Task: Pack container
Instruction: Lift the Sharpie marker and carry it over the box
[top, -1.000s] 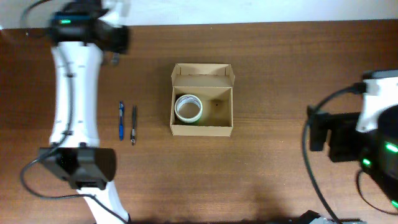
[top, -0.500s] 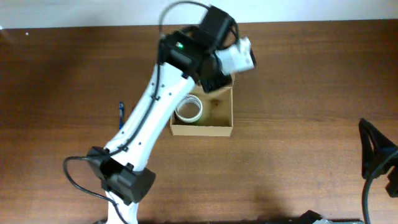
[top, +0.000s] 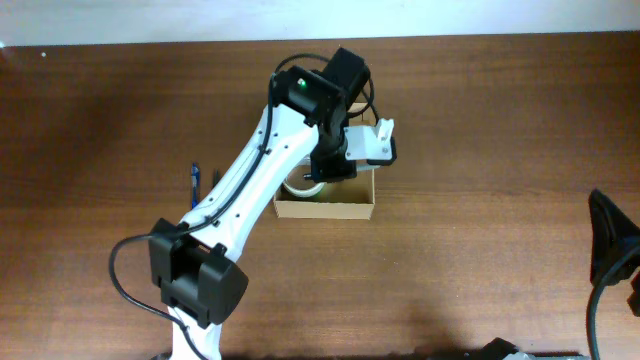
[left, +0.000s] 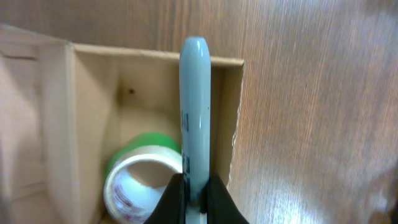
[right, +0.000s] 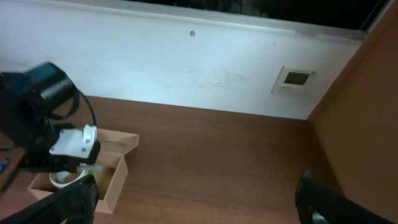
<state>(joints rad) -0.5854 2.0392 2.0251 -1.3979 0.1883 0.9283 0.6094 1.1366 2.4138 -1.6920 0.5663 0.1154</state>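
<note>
The container, a tan cardboard box (top: 325, 210) with its flap lid open at the back, stands mid-table. It also shows in the left wrist view (left: 93, 74) and the right wrist view (right: 115, 177). A tape roll (left: 140, 180) with a green edge lies inside at the left. My left gripper (left: 194, 190) is shut on a pale blue-grey marker (left: 194, 106) and holds it over the box's right part, pointing along the box. From overhead the left wrist (top: 338, 160) covers most of the box. My right gripper (right: 199, 205) is open and empty at the table's right edge (top: 608, 250).
A blue pen (top: 194, 186) lies on the table left of the box, partly beside the left arm. A white wall (right: 186, 68) runs along the table's far edge, with a wooden side panel (right: 367, 124) at the right.
The left arm swung from the table's far left to over the box and has come down lower with the marker. The right arm pulled back to the right edge.
</note>
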